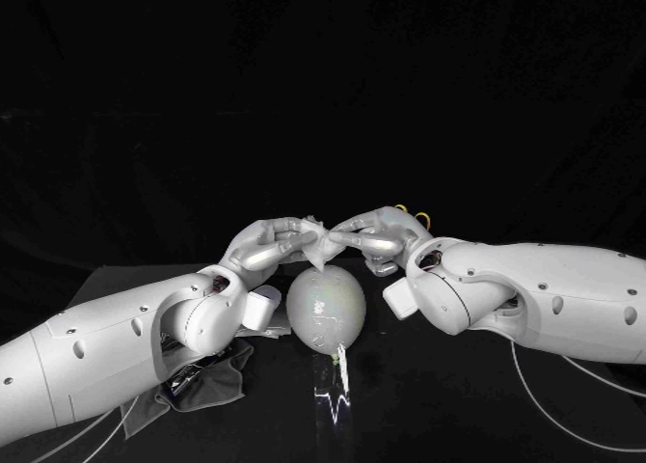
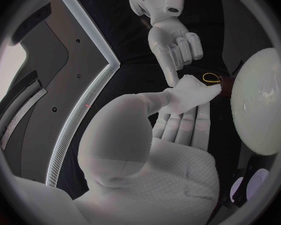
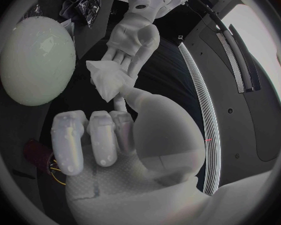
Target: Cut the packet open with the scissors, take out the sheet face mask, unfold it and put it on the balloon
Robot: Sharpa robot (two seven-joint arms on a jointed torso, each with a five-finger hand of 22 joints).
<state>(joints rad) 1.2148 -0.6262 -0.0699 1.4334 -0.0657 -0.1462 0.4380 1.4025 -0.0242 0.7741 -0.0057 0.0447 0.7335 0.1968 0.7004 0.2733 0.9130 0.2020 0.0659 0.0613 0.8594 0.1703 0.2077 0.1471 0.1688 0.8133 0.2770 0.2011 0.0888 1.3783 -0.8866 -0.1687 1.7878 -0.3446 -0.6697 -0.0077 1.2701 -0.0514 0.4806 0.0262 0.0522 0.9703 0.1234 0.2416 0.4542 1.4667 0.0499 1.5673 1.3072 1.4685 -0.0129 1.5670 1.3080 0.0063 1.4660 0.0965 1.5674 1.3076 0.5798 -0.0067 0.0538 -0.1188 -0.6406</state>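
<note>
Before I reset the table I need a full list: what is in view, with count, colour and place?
sheet mask: one, white, still folded, held above the balloon.
balloon: one, pale whitish, mid-table.
packet: one, dark grey, on the table beside the left arm.
yellow-looped item: one, just behind the right robot hand; cannot tell what it is.
table: one, black.
left robot hand: one, silver, holding the sheet mask.
right robot hand: one, silver, pinching the sheet mask from the other side.
</note>
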